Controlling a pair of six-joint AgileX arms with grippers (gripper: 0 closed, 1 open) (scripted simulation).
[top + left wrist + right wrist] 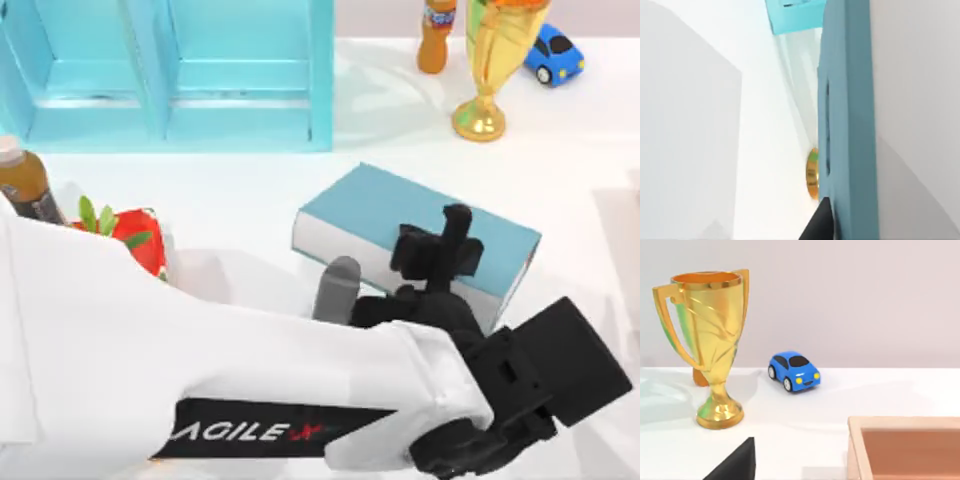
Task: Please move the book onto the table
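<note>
Left tool grips the book above the table.

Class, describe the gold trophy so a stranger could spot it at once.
Start at the light blue shelf unit at the table's far edge. Right of it stand a bottle, the gold trophy, then a blue toy car. It alone is a shiny two-handled cup.

Shelf unit, trophy flank open table.
</note>
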